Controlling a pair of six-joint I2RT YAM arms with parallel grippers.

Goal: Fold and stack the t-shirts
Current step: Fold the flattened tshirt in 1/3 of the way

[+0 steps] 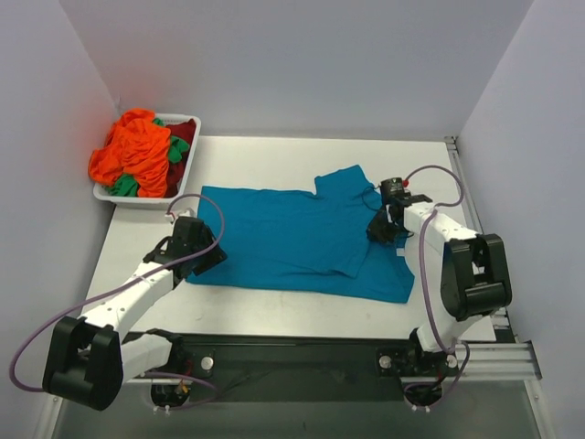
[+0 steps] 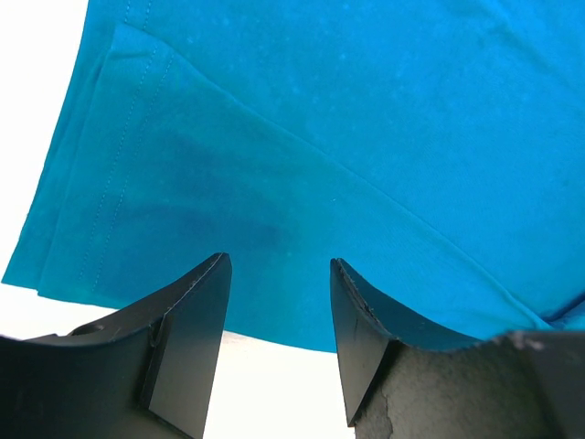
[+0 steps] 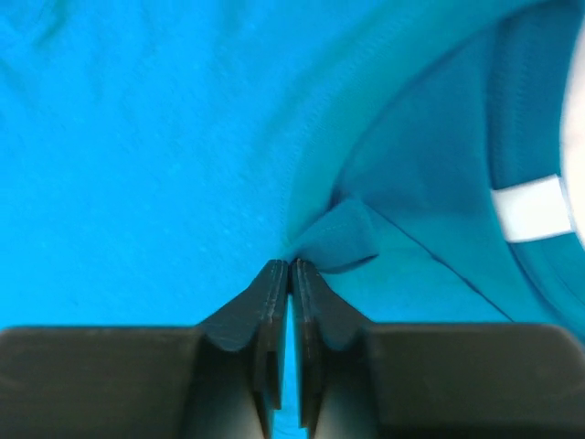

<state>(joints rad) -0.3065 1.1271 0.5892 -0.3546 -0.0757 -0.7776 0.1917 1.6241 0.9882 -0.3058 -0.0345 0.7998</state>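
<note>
A white tray [image 1: 103,192] sits at the far left corner of the tabletop [image 1: 274,155], well apart from both sets of jaws. It holds a heap of crumpled t-shirts: orange t-shirts [image 1: 132,151] on top, with bits of a green t-shirt [image 1: 176,151] and a dark red t-shirt [image 1: 183,131] showing beside them.

The left arm [image 1: 137,293] reaches in from the near left. Its jaws are released and stand wide apart, holding nothing. They hover at the left edge of the teal-blue t-shirt [image 1: 283,242]. In the left wrist view, the two dark fingers [image 2: 187,338] frame the near edge of the cloth. The stitched hem [image 2: 110,165] runs ahead and to the left of the jaws, and bare white tabletop shows between them.

The teal-blue t-shirt lies spread across the middle of the tabletop, between the two sets of jaws. Its right portion is folded over itself.

The right arm [image 1: 457,265] reaches in from the near right, with its jaws low over the shirt's right side. In the right wrist view, these jaws are clenched, fingers [image 3: 270,302] pressed nearly together. They seem to nip a small raised pucker of teal cloth [image 3: 334,242] at their tips, though the contact itself is hard to make out. Just right of the jaws curves the neckline, with a white label [image 3: 535,208] inside it.
</note>
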